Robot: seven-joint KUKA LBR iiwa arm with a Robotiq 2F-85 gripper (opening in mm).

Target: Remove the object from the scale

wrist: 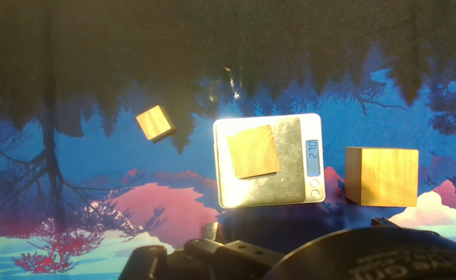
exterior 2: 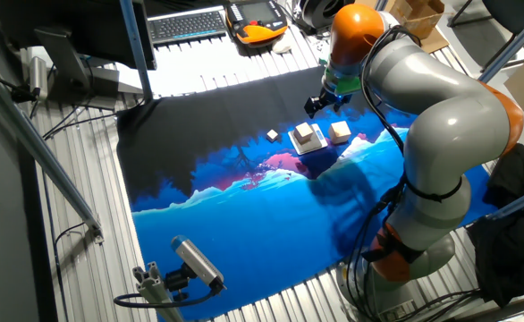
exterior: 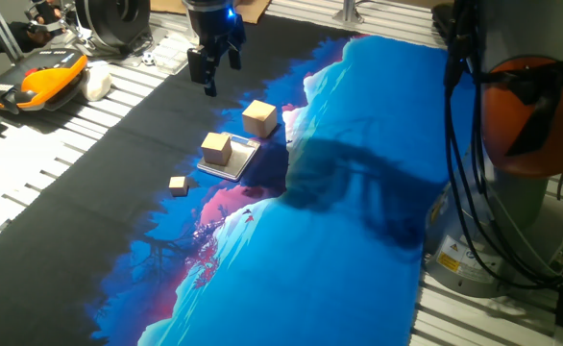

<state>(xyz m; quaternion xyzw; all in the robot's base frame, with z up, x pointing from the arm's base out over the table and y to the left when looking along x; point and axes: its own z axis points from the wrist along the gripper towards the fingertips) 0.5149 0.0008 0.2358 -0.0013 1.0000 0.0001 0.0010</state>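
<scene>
Plain light-tan wooden cube [wrist: 252,152], visible grain, sits on thin square silvery-grey scale [wrist: 293,183], toward side away from display. Black two-finger pincer [exterior: 210,69] hovers well apart, released, grasping nothing.

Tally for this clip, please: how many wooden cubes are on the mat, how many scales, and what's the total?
Wooden cubes: 3 (mid-sized cube on the scale, larger cube and tiny cube on the mat)
Scales: 1 (scale)
Total: 4
</scene>
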